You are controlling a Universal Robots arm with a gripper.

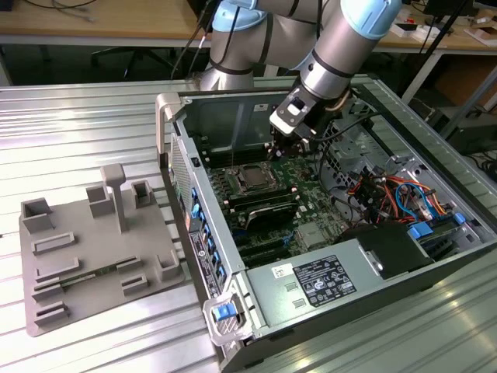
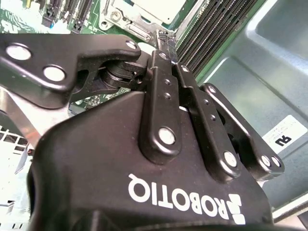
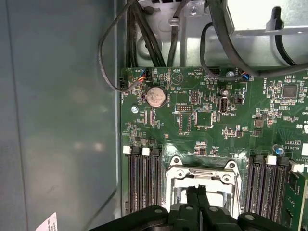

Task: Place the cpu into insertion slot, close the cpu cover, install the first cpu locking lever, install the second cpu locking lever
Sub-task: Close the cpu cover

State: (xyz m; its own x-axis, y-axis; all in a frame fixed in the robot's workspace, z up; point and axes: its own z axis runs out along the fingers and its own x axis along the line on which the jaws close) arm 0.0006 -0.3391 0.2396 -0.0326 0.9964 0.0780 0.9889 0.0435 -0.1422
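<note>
The end effector (image 3: 197, 192), fingers pinched narrow and seemingly empty, hovers just beside the cpu cover (image 3: 202, 166), tips pointing at its frame.

The arm (image 1: 342, 43) is built of round silver-grey tubes with pale blue caps at the joints, and a black ring bands the segment nearest the wrist. In the exterior view it enters between twelve and one o'clock. A light grey mount (image 1: 289, 115) with a dark round spot sits at about seven o'clock from that ring, just above the pincer (image 1: 283, 149). In both wrist views the pincer (image 2: 161, 38) (image 3: 197, 190) is matte black. Its rounded body carries white lettering (image 2: 183, 199), and flat linkage bars (image 2: 161, 96) with rounded ends are joined by silver round-headed pins (image 2: 166, 136) at each pivot. The two narrow fingers (image 3: 191, 199) are black as well.
</note>
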